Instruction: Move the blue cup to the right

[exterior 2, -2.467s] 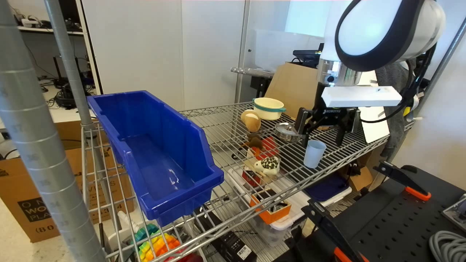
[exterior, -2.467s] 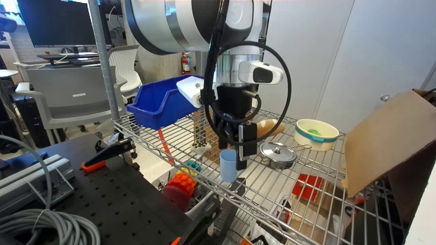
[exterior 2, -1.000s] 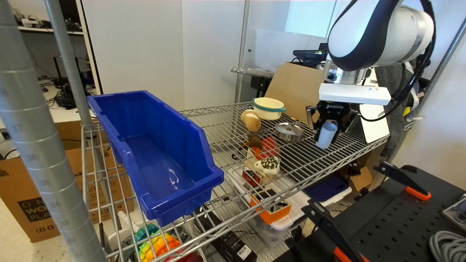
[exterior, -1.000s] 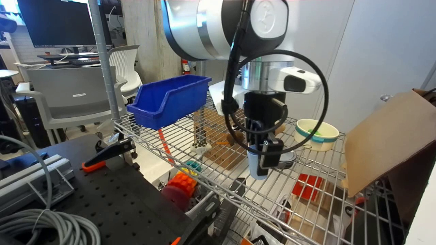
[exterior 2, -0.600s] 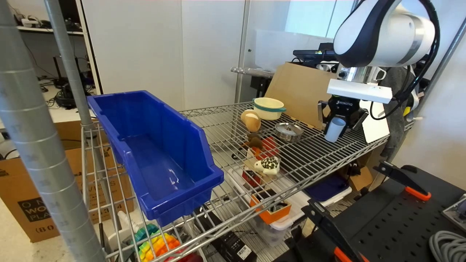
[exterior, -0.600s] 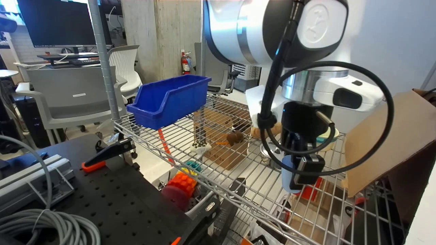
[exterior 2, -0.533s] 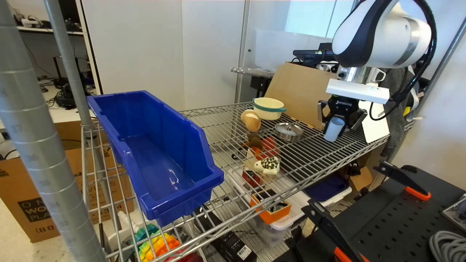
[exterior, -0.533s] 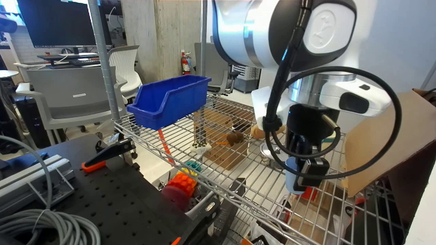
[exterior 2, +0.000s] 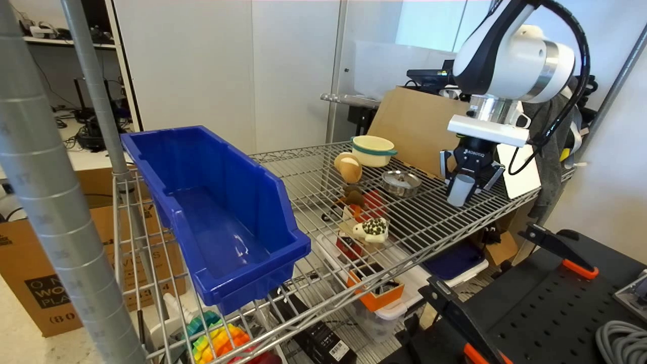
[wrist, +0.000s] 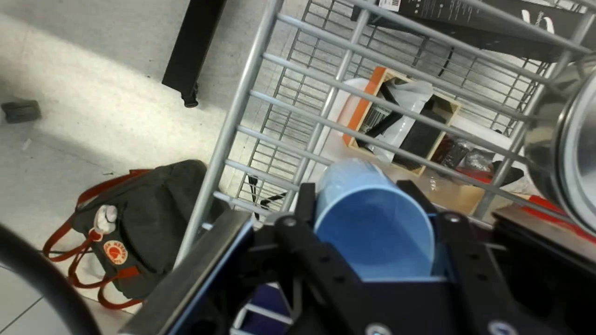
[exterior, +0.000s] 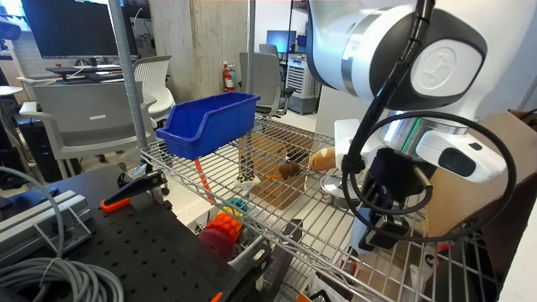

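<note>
The blue cup [wrist: 372, 232], a small light-blue tumbler, sits between the black fingers of my gripper [wrist: 361, 197] in the wrist view. Both fingers press against its sides, and its open mouth faces the camera. In an exterior view the cup [exterior 2: 460, 190] leans slightly, low over the wire shelf, toward its right end. Partly covered by a finger and the cable loop, the cup [exterior: 358, 233] also shows in an exterior view. Whether its base touches the shelf wires, I cannot tell.
A lidded steel pot [exterior 2: 401, 183] stands close by on the wire shelf [exterior 2: 429, 237]. Behind it are a cream bowl [exterior 2: 374, 154] and a leaning cardboard sheet [exterior 2: 419, 126]. A large dark-blue bin [exterior 2: 217, 227] and a spotted toy turtle [exterior 2: 373, 230] are farther left.
The cup stood on the shelf below open fingers; my gripper has since shut on it and carried it rightward, as an exterior view shows. Over the last half second the cup has sunk and tilted.
</note>
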Available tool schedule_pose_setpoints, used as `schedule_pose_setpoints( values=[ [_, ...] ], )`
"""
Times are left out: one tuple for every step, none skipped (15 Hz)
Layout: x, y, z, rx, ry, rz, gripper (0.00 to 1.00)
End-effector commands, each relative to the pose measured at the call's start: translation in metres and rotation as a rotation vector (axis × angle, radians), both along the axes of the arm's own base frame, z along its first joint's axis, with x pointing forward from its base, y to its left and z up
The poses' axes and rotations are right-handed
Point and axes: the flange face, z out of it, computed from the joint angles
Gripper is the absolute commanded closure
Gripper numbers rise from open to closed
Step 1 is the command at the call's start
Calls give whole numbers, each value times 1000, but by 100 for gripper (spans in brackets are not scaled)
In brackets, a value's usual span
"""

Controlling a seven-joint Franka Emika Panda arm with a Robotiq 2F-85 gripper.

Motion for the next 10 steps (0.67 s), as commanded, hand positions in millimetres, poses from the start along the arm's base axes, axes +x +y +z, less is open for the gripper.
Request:
schedule_pose_setpoints(
  values=[
    [1,-9,-5,31,67,-67,79],
    [1,-10,-4,34,81,-81,79],
    [-1,-11,-3,37,104,-101,79],
    [-2,-12,-3,40,117,-117,79],
    [-4,-13,-3,43,132,-129,79],
    [-6,-13,-3,45,142,-138,79],
    [-7,-14,-5,43,151,-146,79],
    [-7,-14,-6,40,152,-151,79],
    [-7,-14,-7,33,149,-153,79],
    [-6,-13,-8,25,146,-154,79]
  ],
)
